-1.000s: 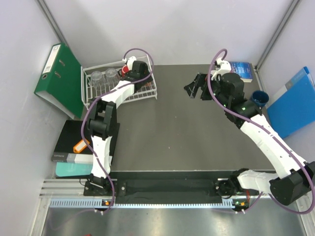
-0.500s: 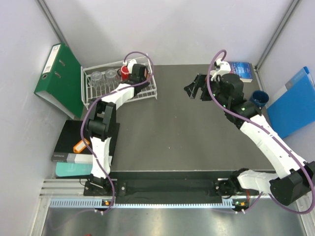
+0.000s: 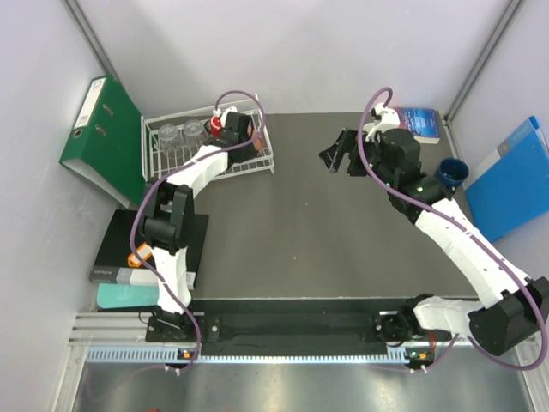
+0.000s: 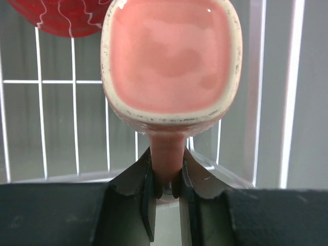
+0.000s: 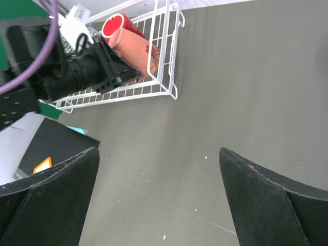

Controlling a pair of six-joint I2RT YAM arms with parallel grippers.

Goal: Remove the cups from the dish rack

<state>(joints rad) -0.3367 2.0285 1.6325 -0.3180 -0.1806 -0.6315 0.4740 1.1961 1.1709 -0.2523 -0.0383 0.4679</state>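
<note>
One orange-pink mug (image 4: 171,56), lying in dish rack (image 4: 259,102): left gripper (image 4: 166,180) jaws are clenching its handle, likely for lifting out. Right gripper (image 5: 160,205) is hovering over tabletop (image 5: 230,102), jaws released.

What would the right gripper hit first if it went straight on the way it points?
Probably the bare table, well short of the dish rack, though depth is unclear.

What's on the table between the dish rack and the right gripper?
Nothing: the top view shows only bare dark table from the dish rack to the right gripper; the right wrist view agrees.
</note>
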